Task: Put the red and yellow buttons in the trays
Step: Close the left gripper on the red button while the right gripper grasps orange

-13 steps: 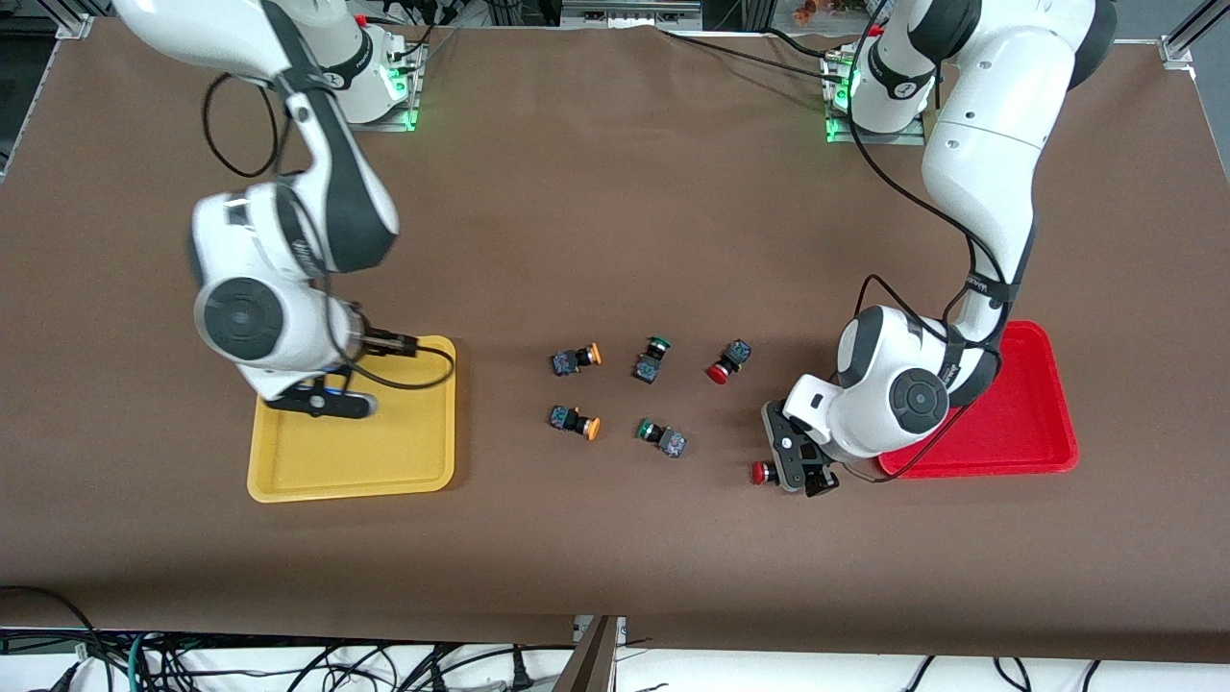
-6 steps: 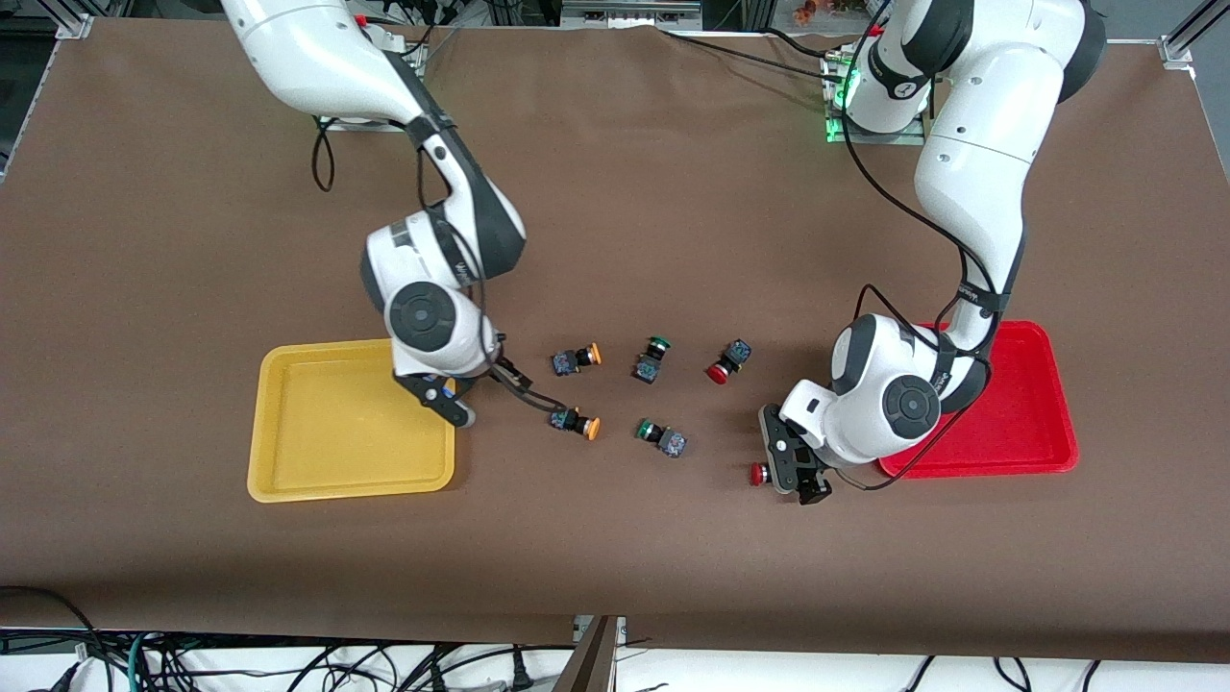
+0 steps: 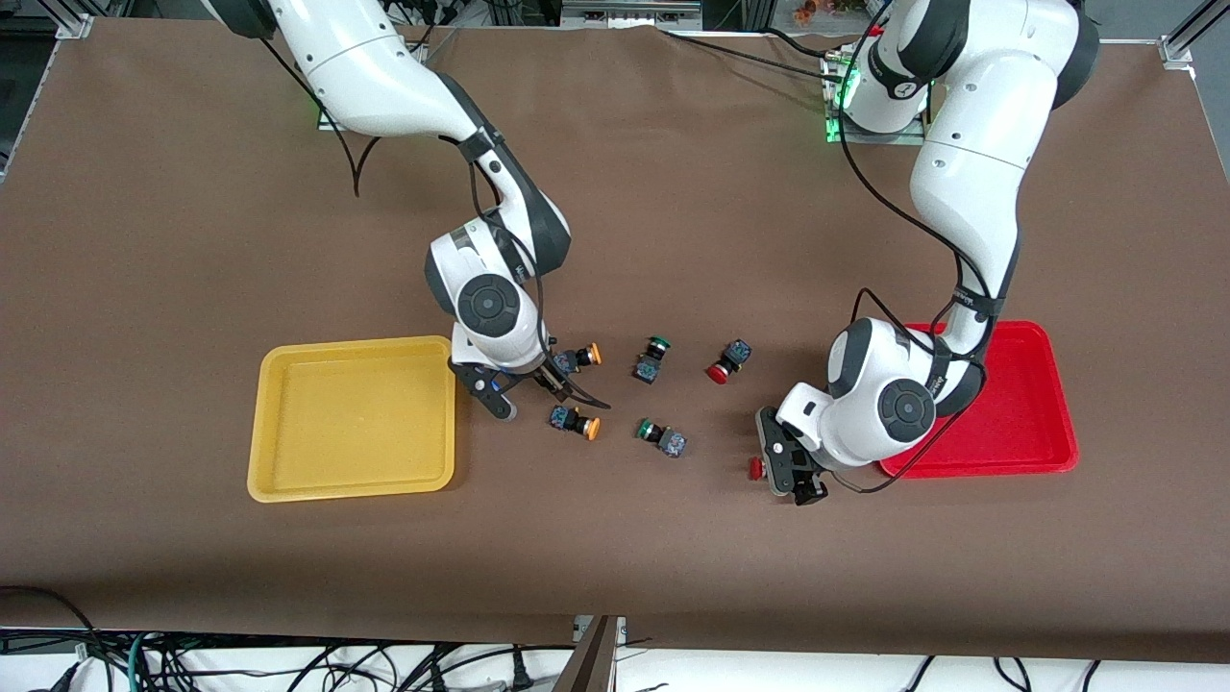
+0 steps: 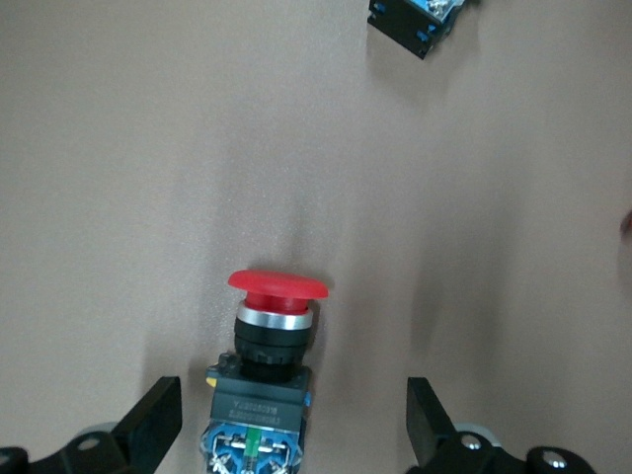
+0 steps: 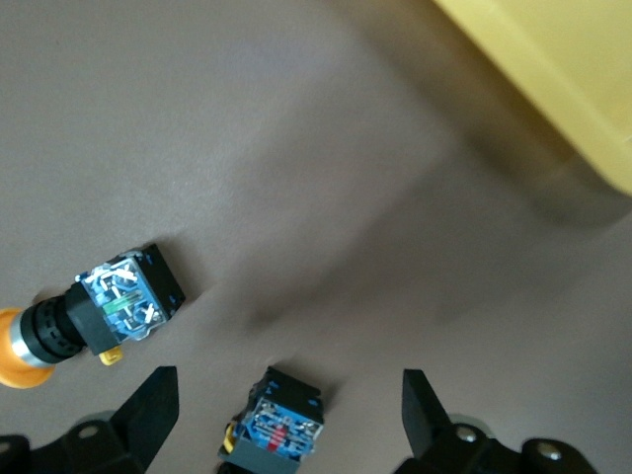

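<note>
The right gripper (image 3: pixel 524 389) has swung off the yellow tray (image 3: pixel 288 481) and now hangs, fingers spread and empty, over the two yellow buttons (image 3: pixel 577 358) (image 3: pixel 576 422) beside it, lining up a first pick. The left gripper (image 3: pixel 790 468) has barely moved: jaws wide, straddling a red button (image 4: pixel 272 346) lying on the table just beside the red tray (image 3: pixel 1043 423). The other red button (image 3: pixel 726 362) waits farther back; both trays are empty.

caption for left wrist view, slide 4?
Open left hand straddles a red button lying on the brown table.
</note>
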`<state>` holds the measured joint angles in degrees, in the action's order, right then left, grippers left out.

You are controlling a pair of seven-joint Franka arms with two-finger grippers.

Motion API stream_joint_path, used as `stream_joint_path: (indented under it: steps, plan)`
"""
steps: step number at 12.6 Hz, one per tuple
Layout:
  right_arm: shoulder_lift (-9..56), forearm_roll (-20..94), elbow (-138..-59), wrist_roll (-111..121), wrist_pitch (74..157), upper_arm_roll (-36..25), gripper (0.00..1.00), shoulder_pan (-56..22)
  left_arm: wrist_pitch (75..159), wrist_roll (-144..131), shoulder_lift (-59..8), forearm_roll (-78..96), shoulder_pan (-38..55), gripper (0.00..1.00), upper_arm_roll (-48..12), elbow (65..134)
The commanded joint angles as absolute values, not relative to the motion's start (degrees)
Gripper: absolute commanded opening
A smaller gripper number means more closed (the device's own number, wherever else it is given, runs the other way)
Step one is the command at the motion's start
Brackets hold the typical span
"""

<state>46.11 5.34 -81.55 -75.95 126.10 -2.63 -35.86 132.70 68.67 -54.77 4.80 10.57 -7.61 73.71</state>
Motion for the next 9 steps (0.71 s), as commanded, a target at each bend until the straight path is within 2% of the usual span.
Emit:
stream_joint_path:
  steps: [1, 2, 3, 5, 7, 9]
  plan:
    - [47.8, 6.0, -80.6, -78.4, 127.4, -3.2, 1.00, -37.8, 134.3, 71.9, -57.0, 5.3, 10.9, 0.57, -7.2, 71.3]
    - [47.9, 6.1, -80.6, -78.5, 127.4, -3.2, 1.00, -37.8, 134.3, 71.9, -57.0, 5.4, 10.8, 0.29, -7.2, 71.4]
    - [48.0, 6.2, -80.6, -78.6, 127.6, -3.2, 1.00, -37.9, 134.3, 71.6, -56.9, 5.6, 10.6, 0.11, -7.3, 71.4]
    - [48.1, 6.3, -80.6, -80.2, 127.6, -3.2, 1.00, -38.0, 133.9, 71.1, -56.3, 6.1, 10.1, 0.04, -7.3, 71.4]
    - [48.3, 6.2, -80.6, -80.4, 127.6, -3.2, 1.00, -38.6, 132.1, 69.8, -54.8, 8.8, 8.6, 0.04, -7.3, 71.9]
    - [48.7, 6.4, -80.6, -80.5, 127.6, -3.2, 0.99, -38.8, 125.8, 69.7, -52.3, 9.1, 6.3, 0.04, -7.4, 71.6]
